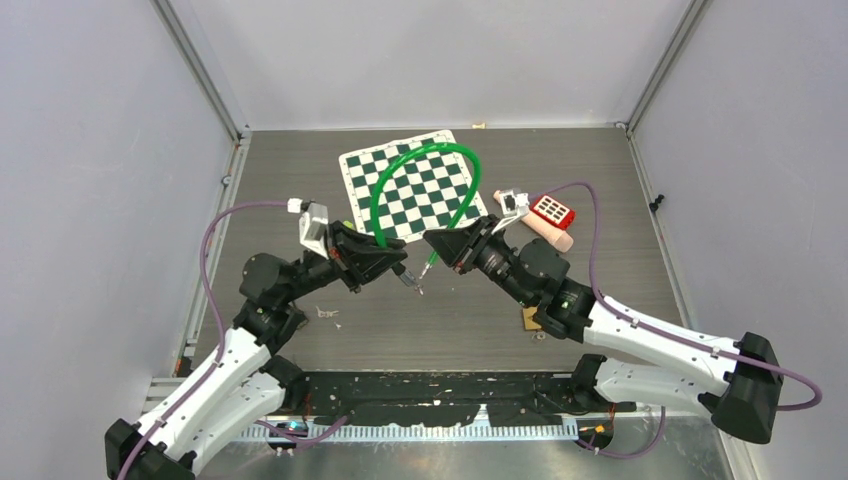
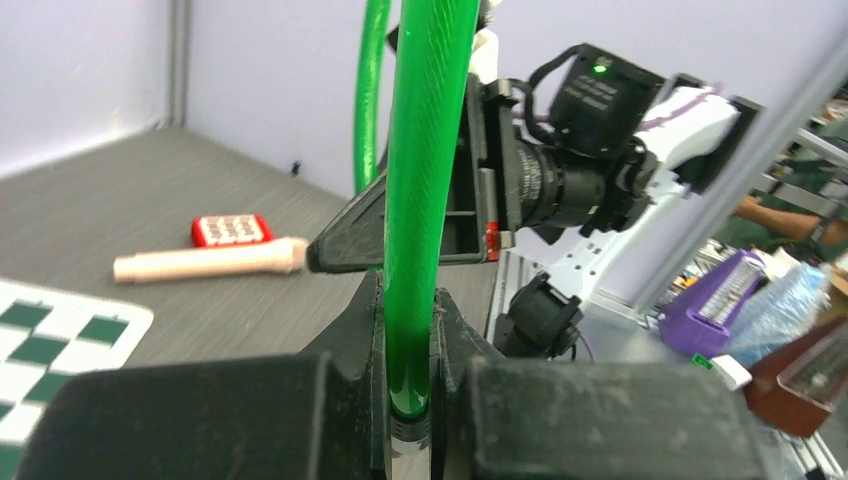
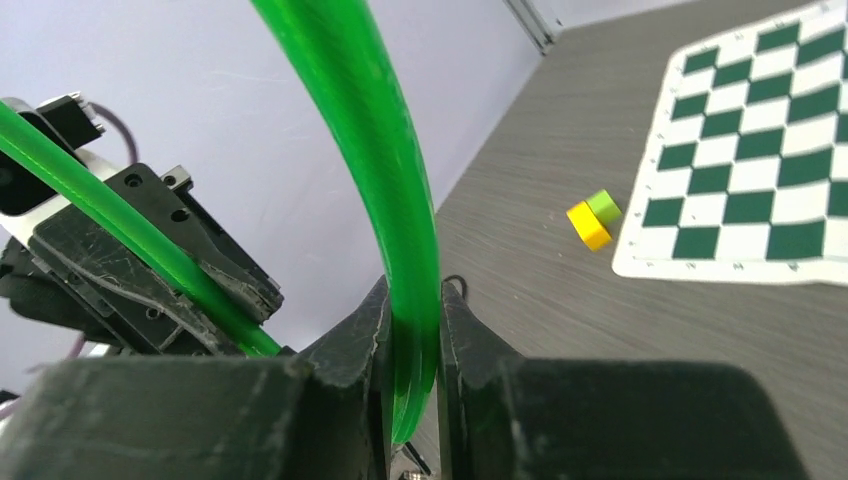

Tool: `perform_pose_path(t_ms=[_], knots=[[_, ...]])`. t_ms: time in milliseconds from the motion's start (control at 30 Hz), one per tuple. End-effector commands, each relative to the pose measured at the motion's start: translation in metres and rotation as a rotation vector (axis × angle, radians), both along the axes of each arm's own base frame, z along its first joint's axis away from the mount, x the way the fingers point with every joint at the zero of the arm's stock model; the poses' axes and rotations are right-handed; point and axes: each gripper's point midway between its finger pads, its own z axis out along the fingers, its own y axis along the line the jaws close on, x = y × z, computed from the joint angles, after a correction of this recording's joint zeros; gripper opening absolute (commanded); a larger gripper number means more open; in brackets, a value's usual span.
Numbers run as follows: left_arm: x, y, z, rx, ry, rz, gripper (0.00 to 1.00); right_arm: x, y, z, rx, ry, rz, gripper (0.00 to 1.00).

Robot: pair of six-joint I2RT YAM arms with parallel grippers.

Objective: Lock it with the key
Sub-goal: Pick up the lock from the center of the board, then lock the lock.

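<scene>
Left gripper (image 1: 402,270) and right gripper (image 1: 432,246), seen from above, nearly meet nose to nose, each pinching one end of the green cable lock (image 1: 420,152), which arches over the checkered mat (image 1: 360,170). In the left wrist view its jaws press on the cable's end. The right wrist view shows that arm's jaws clamped on the other end.

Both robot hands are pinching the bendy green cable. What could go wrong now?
1. The cable is bowed into a springy arch and pinched only near its ends. It might slip from the left gripper or the right gripper and whip away.
2. The two grippers sit nearly tip to tip, so a small wrong move could knock them together.
</scene>
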Motion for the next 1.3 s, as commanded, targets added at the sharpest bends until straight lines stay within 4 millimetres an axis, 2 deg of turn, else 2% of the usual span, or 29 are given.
perform_pose_path(t_ms=[0, 167, 433, 700, 1267], knots=[[-0.04, -0.001, 0.028, -0.062, -0.188, -0.169, 0.0, -0.024, -0.001, 0.094, 0.138, -0.282, 0.005, 0.05], [-0.059, 0.0, 0.033, -0.056, -0.261, -0.249, 0.0, -0.037, 0.0, 0.119, 0.178, -0.38, 0.008, 0.05], [-0.063, 0.001, 0.036, -0.066, -0.302, -0.252, 0.0, -0.047, -0.012, 0.142, 0.237, -0.44, 0.002, 0.05], [-0.052, 0.004, 0.05, -0.119, -0.298, -0.187, 0.0, -0.051, -0.015, 0.142, 0.295, -0.387, 0.026, 0.05], [-0.026, 0.014, 0.052, -0.171, -0.266, -0.008, 0.0, -0.045, 0.012, 0.136, 0.374, -0.214, 0.088, 0.05]])
